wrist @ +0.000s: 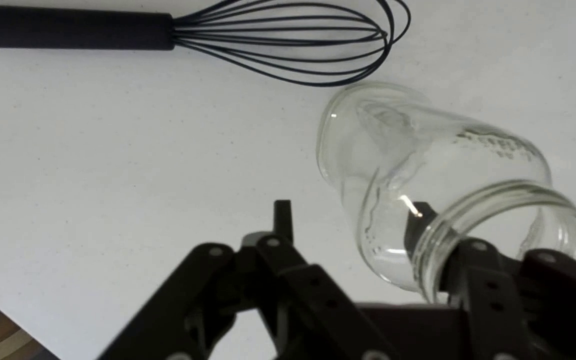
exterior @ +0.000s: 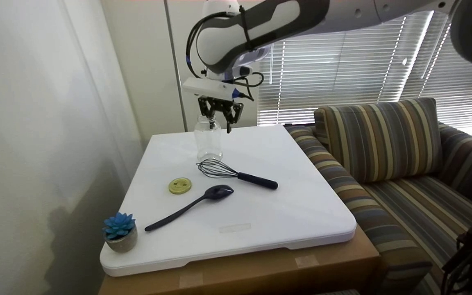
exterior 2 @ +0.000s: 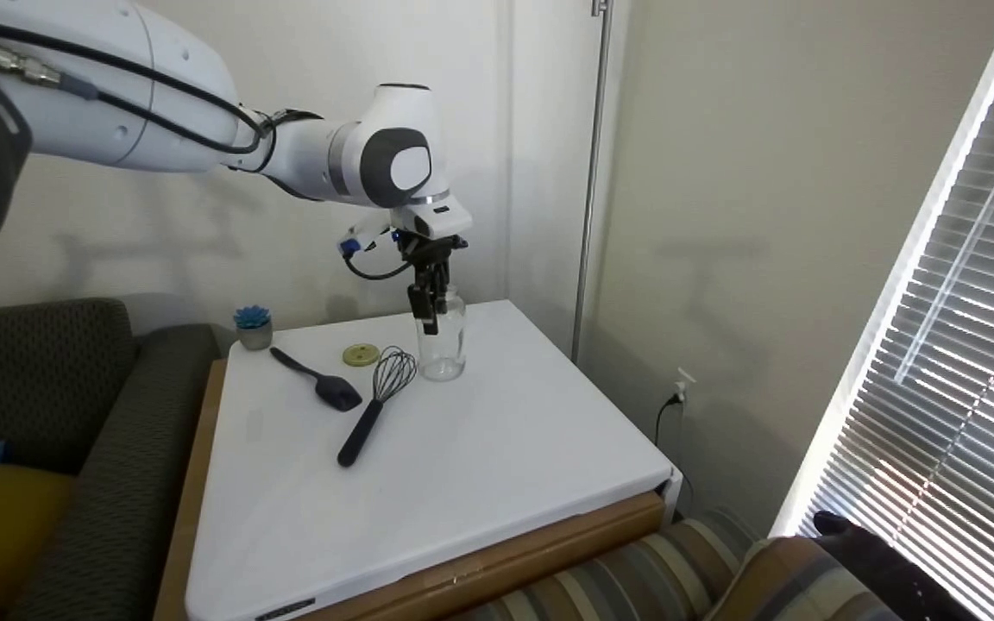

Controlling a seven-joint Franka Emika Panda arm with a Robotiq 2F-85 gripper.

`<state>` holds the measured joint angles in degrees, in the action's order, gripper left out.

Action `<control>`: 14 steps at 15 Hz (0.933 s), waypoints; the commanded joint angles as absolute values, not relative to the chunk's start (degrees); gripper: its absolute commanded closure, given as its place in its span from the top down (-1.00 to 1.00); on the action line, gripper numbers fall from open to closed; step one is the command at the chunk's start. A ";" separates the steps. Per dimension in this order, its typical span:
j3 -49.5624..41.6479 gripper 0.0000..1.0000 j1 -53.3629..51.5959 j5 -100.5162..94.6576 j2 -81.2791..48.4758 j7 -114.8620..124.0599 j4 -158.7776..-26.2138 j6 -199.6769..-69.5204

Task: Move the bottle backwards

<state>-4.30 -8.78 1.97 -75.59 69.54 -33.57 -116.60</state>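
1. End effector: the Robotiq gripper (wrist: 352, 220) held its fingers apart, clamped on nothing. Contact with the glass could not be told.
2. Workpiece: the clear glass jar (exterior: 208, 141) stood upright below the gripper, long axis vertical, one side of its neck between the fingers.
3. Wrist view: one fingertip reached inside the mouth, the other fingertip (wrist: 283, 217) outside. In an exterior view, the fingers (exterior 2: 421, 306) merely overlapped the glass.
4. Judgement: the next step likely called for closure on the neck wall.
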 commanded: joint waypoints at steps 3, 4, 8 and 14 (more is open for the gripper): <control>-4.23 -0.31 -8.49 1.68 -76.68 67.73 -31.47 -114.86; -4.25 -0.43 -8.50 1.65 -76.64 67.51 -31.46 -114.89; -4.53 -0.95 -8.46 1.23 -76.27 67.16 -31.73 -114.62; -4.92 -0.93 -8.61 0.11 -75.33 66.20 -32.93 -113.91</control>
<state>-4.48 -8.80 0.89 -75.71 68.06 -33.50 -115.68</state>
